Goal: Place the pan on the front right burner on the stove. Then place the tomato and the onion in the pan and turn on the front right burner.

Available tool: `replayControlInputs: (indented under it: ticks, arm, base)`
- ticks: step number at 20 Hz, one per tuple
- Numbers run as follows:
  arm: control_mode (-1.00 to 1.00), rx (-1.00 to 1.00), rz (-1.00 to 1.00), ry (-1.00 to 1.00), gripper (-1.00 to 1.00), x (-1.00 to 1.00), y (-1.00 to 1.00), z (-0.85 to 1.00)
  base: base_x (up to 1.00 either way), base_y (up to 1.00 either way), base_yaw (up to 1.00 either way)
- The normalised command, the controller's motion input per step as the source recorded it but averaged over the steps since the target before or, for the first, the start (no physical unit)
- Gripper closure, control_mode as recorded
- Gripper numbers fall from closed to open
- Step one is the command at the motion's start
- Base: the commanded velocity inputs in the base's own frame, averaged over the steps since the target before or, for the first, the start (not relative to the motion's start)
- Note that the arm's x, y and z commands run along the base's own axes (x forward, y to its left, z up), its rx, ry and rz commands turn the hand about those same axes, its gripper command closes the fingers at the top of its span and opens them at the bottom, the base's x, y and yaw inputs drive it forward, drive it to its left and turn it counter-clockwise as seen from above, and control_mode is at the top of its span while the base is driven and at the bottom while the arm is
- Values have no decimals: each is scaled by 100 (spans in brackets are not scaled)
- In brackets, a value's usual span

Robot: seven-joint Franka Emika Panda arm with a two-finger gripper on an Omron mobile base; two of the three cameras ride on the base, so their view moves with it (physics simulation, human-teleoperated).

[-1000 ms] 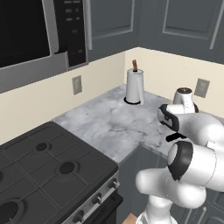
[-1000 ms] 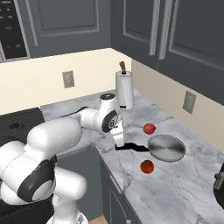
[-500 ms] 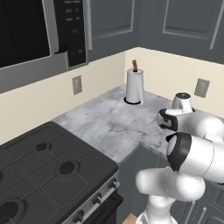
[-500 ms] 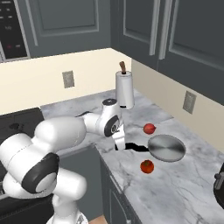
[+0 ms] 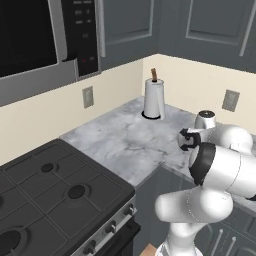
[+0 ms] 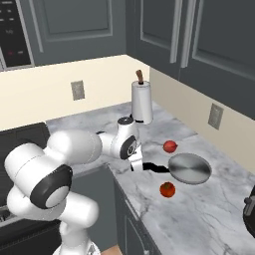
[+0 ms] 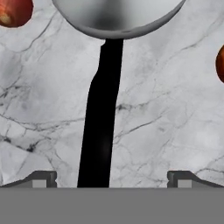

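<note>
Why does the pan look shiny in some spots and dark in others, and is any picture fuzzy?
In the hand view the pan shades from bright rim to a dark smudge near its black handle, whose edges look soft and slightly blurry; in the right base view the pan is a shaded grey with a soft metallic sheen and only a thin shadow under it; the left base view looks sharp, with flat, even light on the stove.

the white arm reached forward and bent down at the wrist, its hand (image 7: 111,178) pointing straight down, fingers spread wide, gripping nothing.
</note>
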Motion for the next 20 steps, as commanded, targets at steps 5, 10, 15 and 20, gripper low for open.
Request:
replayControlInputs:
  ticks: [5, 10, 15, 20]
  arm:
    - [-100, 0, 0, 0, -100, 8, -1, -22]
    - [-100, 0, 0, 1, -100, 11, 0, -20]
    - [-100, 0, 0, 2, -100, 15, 0, -18]
    - [-100, 0, 0, 2, -100, 13, 0, -14]
  base:
    - [0, 0, 0]
    - [0, 0, 0]
    - [0, 0, 0]
    - [0, 0, 0]
